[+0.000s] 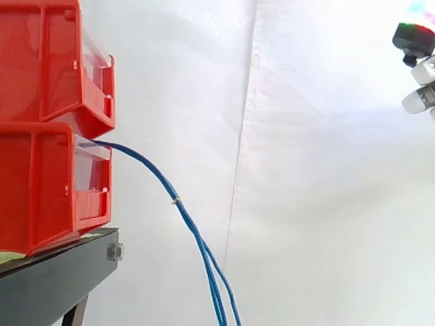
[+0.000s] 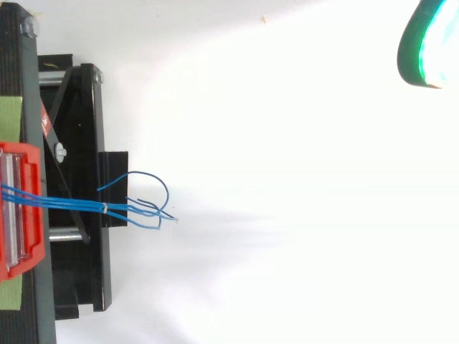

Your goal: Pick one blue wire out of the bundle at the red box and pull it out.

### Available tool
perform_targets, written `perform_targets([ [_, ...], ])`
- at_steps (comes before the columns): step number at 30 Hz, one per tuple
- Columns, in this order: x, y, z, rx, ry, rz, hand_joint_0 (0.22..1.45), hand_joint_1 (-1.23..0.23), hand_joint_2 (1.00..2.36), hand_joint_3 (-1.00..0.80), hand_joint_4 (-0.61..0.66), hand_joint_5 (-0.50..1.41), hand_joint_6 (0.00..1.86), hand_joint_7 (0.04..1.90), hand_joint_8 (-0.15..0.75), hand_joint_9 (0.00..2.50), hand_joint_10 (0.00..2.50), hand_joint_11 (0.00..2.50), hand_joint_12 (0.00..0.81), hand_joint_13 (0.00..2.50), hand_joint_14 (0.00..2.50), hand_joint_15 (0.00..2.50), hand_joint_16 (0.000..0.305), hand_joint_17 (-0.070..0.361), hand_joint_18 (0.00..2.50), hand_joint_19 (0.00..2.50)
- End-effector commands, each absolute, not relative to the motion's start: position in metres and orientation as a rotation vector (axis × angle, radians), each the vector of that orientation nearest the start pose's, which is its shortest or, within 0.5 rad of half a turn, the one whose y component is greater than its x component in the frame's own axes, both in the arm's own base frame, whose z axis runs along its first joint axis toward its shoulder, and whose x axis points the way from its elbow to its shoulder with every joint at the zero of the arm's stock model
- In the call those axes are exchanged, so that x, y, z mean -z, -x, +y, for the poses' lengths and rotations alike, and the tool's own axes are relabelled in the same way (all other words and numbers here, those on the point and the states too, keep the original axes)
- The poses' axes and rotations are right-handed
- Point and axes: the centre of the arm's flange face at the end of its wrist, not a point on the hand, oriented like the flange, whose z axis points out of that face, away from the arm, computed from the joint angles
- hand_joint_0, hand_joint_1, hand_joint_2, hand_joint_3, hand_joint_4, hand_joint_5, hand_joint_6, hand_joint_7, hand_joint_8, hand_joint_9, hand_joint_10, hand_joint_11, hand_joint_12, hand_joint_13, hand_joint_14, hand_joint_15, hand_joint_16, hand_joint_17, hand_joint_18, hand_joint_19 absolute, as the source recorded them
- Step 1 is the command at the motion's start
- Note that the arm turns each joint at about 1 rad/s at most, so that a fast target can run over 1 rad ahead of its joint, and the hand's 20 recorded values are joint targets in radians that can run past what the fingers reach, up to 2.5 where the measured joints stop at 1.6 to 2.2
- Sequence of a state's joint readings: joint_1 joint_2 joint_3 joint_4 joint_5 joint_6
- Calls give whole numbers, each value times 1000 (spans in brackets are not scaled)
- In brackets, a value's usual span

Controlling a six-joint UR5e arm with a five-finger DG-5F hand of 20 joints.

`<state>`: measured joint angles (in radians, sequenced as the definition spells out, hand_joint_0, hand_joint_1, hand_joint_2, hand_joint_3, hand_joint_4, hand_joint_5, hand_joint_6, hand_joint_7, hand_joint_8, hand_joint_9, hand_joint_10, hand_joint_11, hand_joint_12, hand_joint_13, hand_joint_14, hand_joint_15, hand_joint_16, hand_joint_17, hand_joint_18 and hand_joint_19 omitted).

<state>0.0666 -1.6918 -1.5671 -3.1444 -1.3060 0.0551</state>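
A bundle of blue wires [image 1: 155, 173] comes out of the front of the lower red bin [image 1: 41, 190] and hangs down to the right, held together by a small tie [image 1: 177, 200]. From above, the blue wires [image 2: 72, 204] run right from the red bin [image 2: 21, 215], and past the tie their loose ends [image 2: 152, 208] splay and curl. The hand [image 1: 416, 41] is at the far upper right, well away from the wires and touching nothing. In the top view the hand [image 2: 429, 46] glows green at the upper right corner.
A second red bin [image 1: 41, 68] is stacked on the lower one. Both stand on a black stand [image 1: 54, 278] whose frame [image 2: 97, 215] reaches right under the wires. A white curtain [image 1: 306, 204] lies behind the wide gap between wires and hand.
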Motion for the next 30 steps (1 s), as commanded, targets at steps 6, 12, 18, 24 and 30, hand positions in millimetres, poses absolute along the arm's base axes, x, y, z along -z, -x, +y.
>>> perform_targets([
  [6, -416, -535, -120, -1036, -1394, 1100, 470, -536, 1000, -500, 278, -183, 502, 808, 276, 577, 2, 45, 377, 203, 3, 101, 63, 141, 25, 146],
  [12, -417, -537, -117, -1030, -1393, 1091, 468, -533, 1000, -500, 284, -180, 503, 810, 279, 587, 2, 59, 377, 210, 3, 99, 62, 140, 45, 153],
  [18, -417, -537, -113, -1026, -1394, 1090, 462, -524, 1000, -500, 285, -178, 503, 815, 284, 604, 2, 82, 381, 216, 5, 105, 63, 142, 59, 158],
  [24, -417, -538, -110, -1024, -1390, 1086, 459, -523, 1000, -500, 295, -176, 503, 818, 284, 619, 3, 103, 384, 239, 4, 117, 63, 143, 80, 178],
  [30, -409, -550, -103, -982, -1363, 1064, 461, -525, 1000, -500, 296, -174, 502, 819, 288, 645, 4, 124, 385, 279, 5, 133, 63, 141, 129, 202],
])
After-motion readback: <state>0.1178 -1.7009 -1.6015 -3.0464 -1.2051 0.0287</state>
